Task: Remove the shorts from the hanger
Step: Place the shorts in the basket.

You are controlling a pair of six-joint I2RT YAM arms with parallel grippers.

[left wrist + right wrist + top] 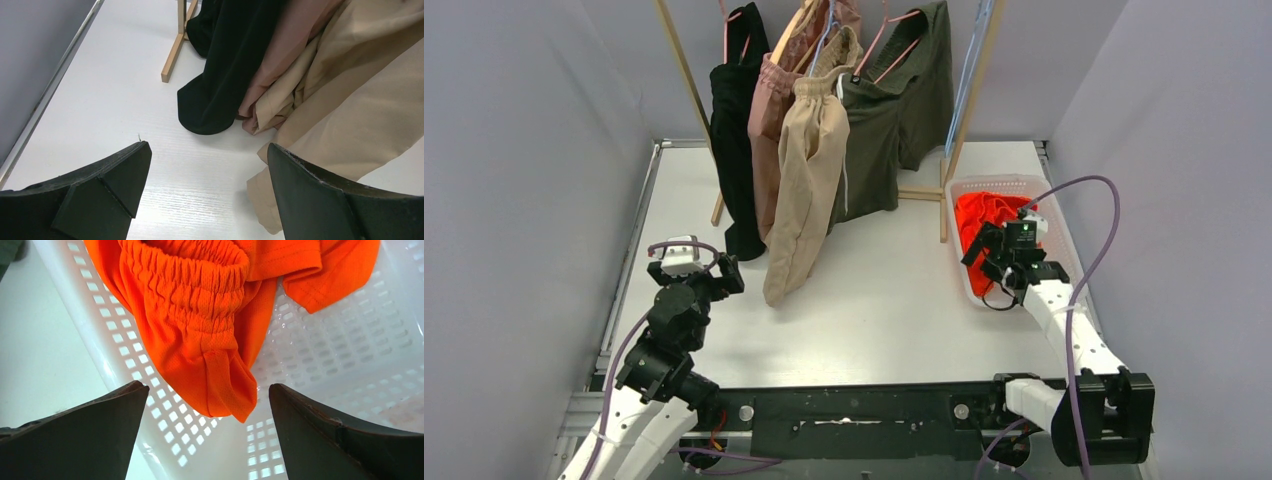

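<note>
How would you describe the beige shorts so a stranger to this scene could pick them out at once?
Find the wooden rack at the far end of the white table. On it, the beige shorts hang between the dusty pink pair and the dark olive pair. Only they are sand-coloured, and their hem trails furthest forward across the table.

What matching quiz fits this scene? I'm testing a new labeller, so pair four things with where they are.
Things:
1. orange shorts
2. beige shorts
3. left gripper
4. black garment

Places:
A. hanging leftmost on the rack
B. lying in the white basket
C. open, low over the table
D. hanging between pink shorts and olive shorts

Pairs: 1-B, 2-D, 3-C, 4-A
</note>
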